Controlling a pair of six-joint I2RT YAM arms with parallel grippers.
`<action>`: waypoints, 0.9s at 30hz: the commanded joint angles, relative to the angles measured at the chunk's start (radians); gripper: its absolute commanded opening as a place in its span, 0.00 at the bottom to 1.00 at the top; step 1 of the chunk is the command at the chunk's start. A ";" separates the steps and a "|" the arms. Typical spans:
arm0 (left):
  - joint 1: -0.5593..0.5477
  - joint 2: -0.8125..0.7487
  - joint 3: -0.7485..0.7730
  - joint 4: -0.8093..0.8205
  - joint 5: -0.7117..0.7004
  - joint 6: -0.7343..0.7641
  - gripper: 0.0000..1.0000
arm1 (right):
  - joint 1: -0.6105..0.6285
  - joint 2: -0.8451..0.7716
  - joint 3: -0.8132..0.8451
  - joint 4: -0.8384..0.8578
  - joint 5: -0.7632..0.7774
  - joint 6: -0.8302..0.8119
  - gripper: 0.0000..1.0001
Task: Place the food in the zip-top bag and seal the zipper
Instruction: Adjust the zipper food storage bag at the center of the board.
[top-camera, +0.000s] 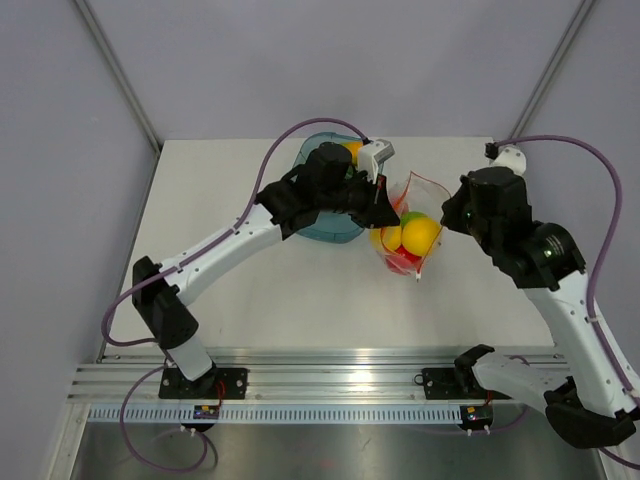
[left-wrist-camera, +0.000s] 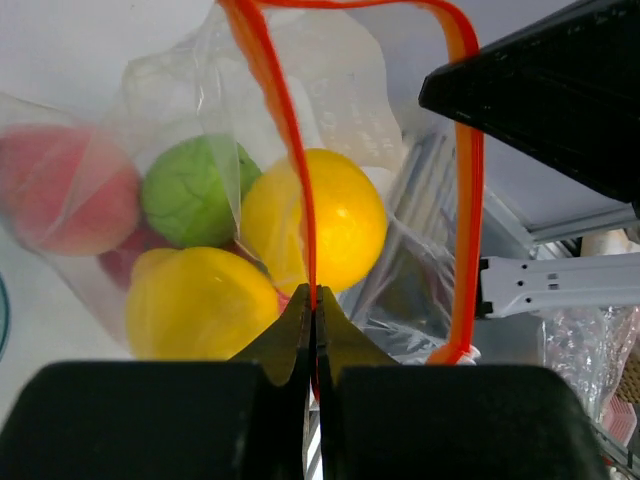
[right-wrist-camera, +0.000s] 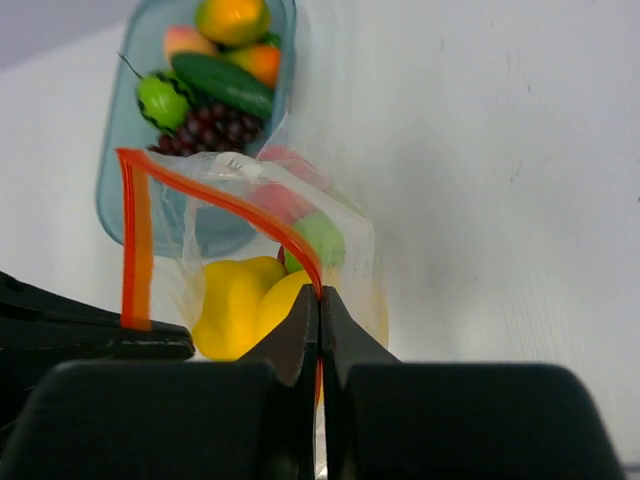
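The clear zip-top bag (top-camera: 412, 262) is held up between both grippers at the table's middle, its mouth open. Inside are a yellow lemon (left-wrist-camera: 340, 215), another yellow fruit (left-wrist-camera: 198, 303), a green lime (left-wrist-camera: 190, 190) and a red apple (left-wrist-camera: 65, 190). My left gripper (left-wrist-camera: 316, 292) is shut on one side of the red-orange zipper (left-wrist-camera: 285, 120). My right gripper (right-wrist-camera: 320, 292) is shut on the other side of the zipper (right-wrist-camera: 230, 203). From above, the left gripper (top-camera: 383, 205) is at the bag's left and the right gripper (top-camera: 447, 222) at its right. A cucumber (right-wrist-camera: 222, 85) and a peach (right-wrist-camera: 185, 42) lie in the tray.
The translucent blue oval tray (top-camera: 322, 228) sits just left of the bag, under my left arm. It also holds purple grapes (right-wrist-camera: 205, 130), orange-green mangoes (right-wrist-camera: 232, 18) and a small green fruit (right-wrist-camera: 162, 100). The left gripper's fingers (right-wrist-camera: 90, 335) show at the right wrist view's lower left.
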 joint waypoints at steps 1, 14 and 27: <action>-0.020 -0.012 0.006 0.067 0.033 -0.043 0.00 | -0.001 -0.076 0.028 0.006 0.057 -0.036 0.01; -0.029 0.148 0.124 -0.089 -0.019 0.019 0.00 | -0.001 -0.045 -0.146 0.003 0.120 0.033 0.00; -0.011 0.141 0.127 -0.117 -0.025 0.076 0.04 | -0.001 -0.019 -0.222 0.085 0.023 0.049 0.00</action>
